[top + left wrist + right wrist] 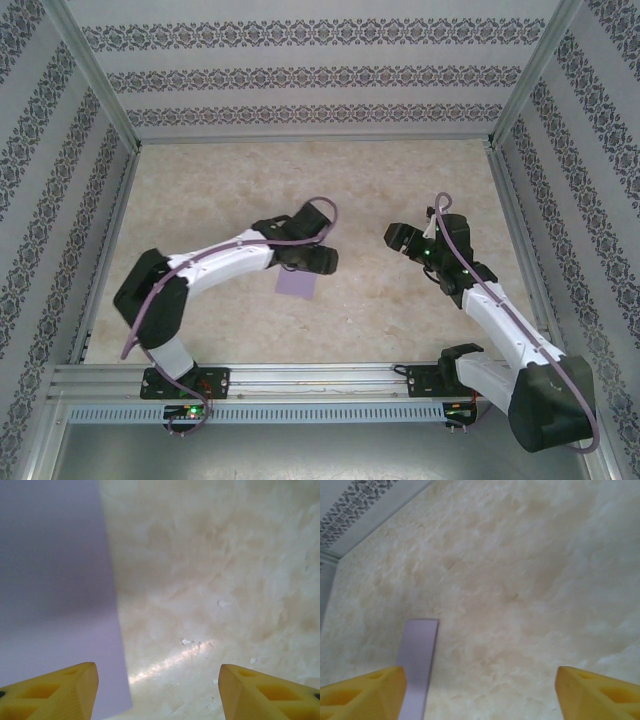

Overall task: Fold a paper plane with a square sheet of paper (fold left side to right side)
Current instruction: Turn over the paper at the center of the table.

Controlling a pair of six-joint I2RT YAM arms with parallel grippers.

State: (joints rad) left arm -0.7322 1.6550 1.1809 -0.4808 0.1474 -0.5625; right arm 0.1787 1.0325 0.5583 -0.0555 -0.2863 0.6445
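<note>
The square sheet of paper [297,285] is light purple and lies flat on the marble-patterned table, partly hidden under my left gripper [320,260]. In the left wrist view the paper [55,590] covers the left side, its straight right edge running down between the yellow fingers. My left gripper [157,675] stands open just above it, the left fingertip [65,687] over the paper and the right fingertip [260,690] over bare table. My right gripper [397,237] hangs open to the right of the paper. From its wrist the paper [417,660] appears as a narrow strip beside the left fingertip, and the right gripper [480,677] holds nothing.
The table [350,180] is walled by patterned panels and metal posts at the back and both sides. A metal rail [320,378] with both arm bases runs along the near edge. Small white specks [187,641] dot the table ahead of the left gripper.
</note>
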